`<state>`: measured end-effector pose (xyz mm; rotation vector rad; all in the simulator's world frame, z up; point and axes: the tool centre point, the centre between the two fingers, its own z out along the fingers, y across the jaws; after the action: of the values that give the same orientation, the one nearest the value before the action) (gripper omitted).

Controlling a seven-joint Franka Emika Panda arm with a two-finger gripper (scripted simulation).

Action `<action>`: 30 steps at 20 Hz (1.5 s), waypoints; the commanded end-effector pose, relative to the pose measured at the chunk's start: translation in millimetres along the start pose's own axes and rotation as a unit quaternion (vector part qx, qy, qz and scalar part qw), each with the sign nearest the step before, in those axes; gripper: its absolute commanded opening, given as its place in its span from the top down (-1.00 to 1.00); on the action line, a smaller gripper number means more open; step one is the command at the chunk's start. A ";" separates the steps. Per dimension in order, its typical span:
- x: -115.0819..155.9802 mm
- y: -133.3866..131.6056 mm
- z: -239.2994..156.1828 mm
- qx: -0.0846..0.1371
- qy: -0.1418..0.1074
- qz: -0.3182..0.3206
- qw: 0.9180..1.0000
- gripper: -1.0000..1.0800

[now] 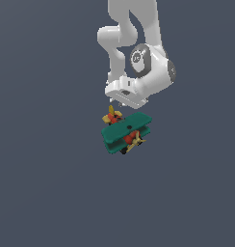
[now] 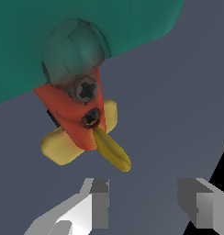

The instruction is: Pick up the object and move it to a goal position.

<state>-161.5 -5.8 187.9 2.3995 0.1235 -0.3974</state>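
The toy biplane has two teal-green wings, a red-orange body and yellow parts at both ends. It sits on the dark grey surface just below the arm's hand in the exterior view. The wrist view shows its teal wing, red body and yellow tail end close up. My gripper hangs just above the plane's yellow end, apart from it. In the wrist view the gripper is open with nothing between its fingers.
A plain dark grey surface surrounds the plane on all sides. The white arm comes down from the top of the exterior view. No other objects show.
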 end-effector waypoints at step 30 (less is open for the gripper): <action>-1.5 -20.6 20.5 -0.262 0.092 -0.004 0.961 -0.23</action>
<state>-172.6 -4.6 161.6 1.9272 0.2761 -0.1410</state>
